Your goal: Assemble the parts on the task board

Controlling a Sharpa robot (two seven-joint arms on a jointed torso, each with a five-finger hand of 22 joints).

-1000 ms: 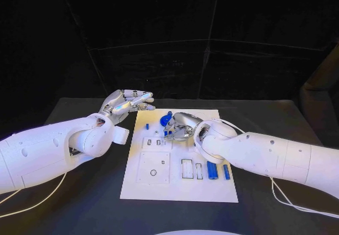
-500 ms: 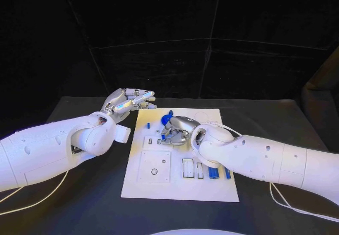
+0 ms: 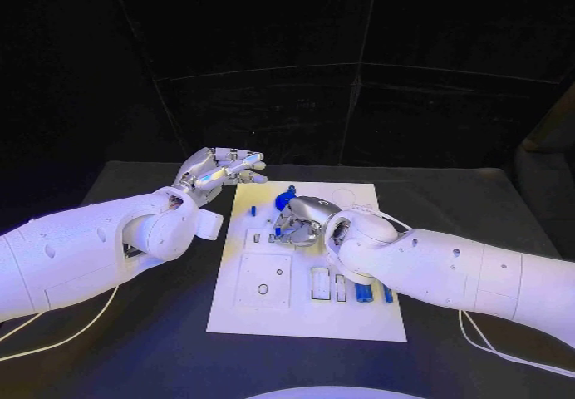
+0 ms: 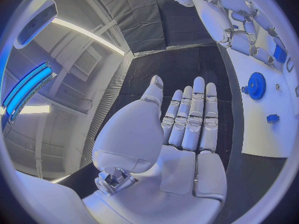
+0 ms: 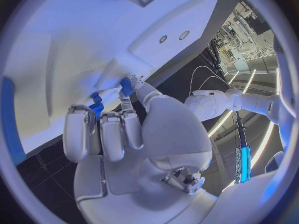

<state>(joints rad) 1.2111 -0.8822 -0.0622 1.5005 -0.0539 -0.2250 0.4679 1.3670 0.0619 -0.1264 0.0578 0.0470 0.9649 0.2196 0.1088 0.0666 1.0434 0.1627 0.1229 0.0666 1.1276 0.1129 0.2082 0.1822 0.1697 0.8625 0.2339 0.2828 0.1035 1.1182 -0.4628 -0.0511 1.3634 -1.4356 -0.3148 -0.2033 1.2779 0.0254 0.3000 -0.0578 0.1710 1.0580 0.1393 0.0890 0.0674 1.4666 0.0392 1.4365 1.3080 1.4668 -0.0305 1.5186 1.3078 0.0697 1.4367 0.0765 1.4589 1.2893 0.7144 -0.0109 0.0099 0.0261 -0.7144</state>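
The white task board (image 3: 306, 320) is lying flat at the middle of the black worktop (image 3: 479, 216). On its near half, two blue rods (image 3: 362, 292) are lying side by side, just beside the right arm. Farther along, the right hand (image 3: 302, 221) is reaching down onto the board's middle, its fingers (image 5: 102, 129) curling over a small blue part (image 5: 96, 107) at their tips; whether they are clamping it cannot be told. A blue gear (image 3: 282, 199) is sitting beyond that hand. At the board's far left corner, the left hand (image 3: 216, 173) is hovering above the worktop, fingers (image 4: 193, 114) extended, apart, holding nothing.
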